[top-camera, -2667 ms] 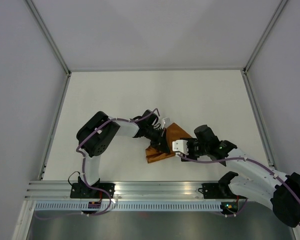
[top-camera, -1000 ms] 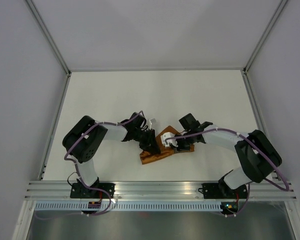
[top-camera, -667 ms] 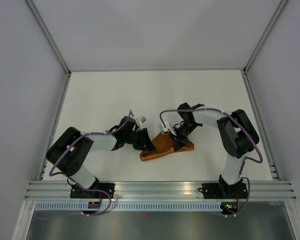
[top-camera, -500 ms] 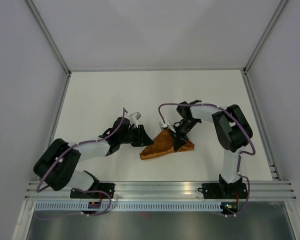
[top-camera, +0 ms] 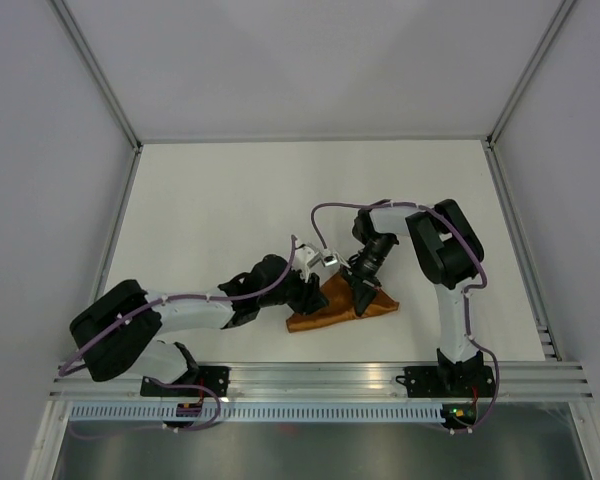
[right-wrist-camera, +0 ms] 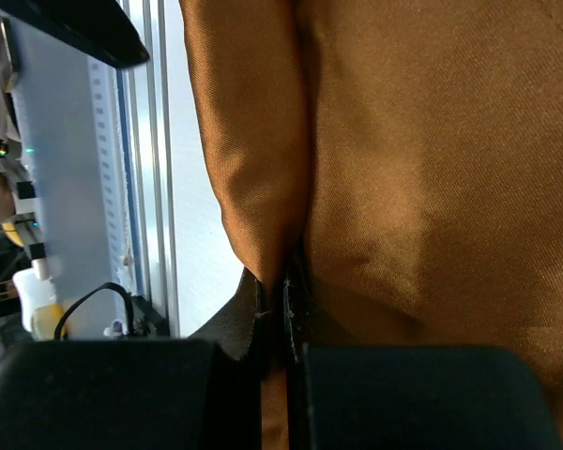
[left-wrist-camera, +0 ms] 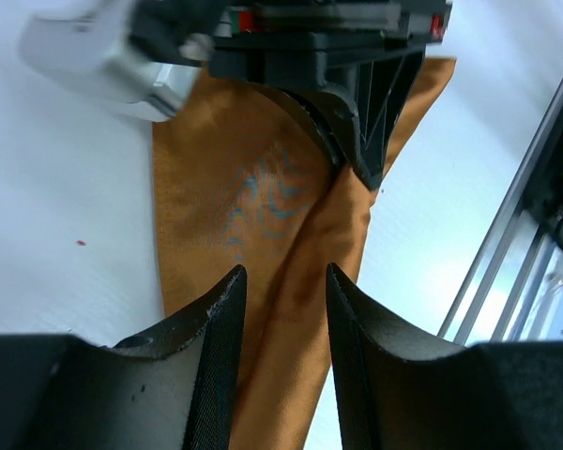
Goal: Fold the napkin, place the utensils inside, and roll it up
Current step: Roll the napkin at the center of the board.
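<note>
- A silver aluminium rail (top-camera: 320, 378) is running along the near edge of the flat white table (top-camera: 230, 195), with both arm bases bolted to it.
- The left arm is stretching low over the table from its base towards the middle. The left gripper (left-wrist-camera: 283, 277) is pointing at the near-left end of the cloth.
- Its two black fingers (left-wrist-camera: 216, 347) are standing spread apart with nothing clamped between them. In the left wrist view the cloth is showing through the gap beyond them.
- The thin rust-brown fabric napkin (top-camera: 325, 310) is lying in a folded, roughly triangular bundle on the table. It is near the front edge, about midway between the two bases.
- A long fold is running along the napkin, and its surface is rumpled rather than flat.
- The right gripper (top-camera: 361, 296) is coming down onto the napkin from the far side, its arm rising from the base and bending back over.
- In the right wrist view its fingers are pressed together, pinching a raised ridge of the napkin between them.
- Beyond the napkin the bare table is reaching back to pale grey walls (top-camera: 310, 60).
</note>
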`<move>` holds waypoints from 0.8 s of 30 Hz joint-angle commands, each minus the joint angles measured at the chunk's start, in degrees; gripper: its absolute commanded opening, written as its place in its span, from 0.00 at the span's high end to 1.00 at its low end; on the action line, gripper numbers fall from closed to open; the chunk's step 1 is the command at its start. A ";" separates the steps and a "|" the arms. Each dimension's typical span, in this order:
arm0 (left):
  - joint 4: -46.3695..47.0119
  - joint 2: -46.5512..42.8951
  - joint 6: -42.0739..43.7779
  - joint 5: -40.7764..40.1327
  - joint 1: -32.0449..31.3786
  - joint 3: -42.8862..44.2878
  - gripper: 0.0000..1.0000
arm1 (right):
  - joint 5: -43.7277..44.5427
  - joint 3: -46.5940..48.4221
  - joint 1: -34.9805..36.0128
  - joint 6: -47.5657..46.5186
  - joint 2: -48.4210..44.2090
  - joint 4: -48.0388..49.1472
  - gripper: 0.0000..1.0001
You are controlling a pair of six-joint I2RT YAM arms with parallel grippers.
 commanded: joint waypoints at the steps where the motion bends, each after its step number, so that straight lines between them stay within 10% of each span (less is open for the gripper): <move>1: 3.65 2.62 7.49 -0.56 -2.26 2.87 0.55 | 11.54 -0.43 0.28 -3.14 4.09 8.28 1.00; 24: 6.72 17.39 7.22 9.66 -5.43 8.49 0.54 | 12.24 -0.08 0.28 0.99 4.35 10.48 0.99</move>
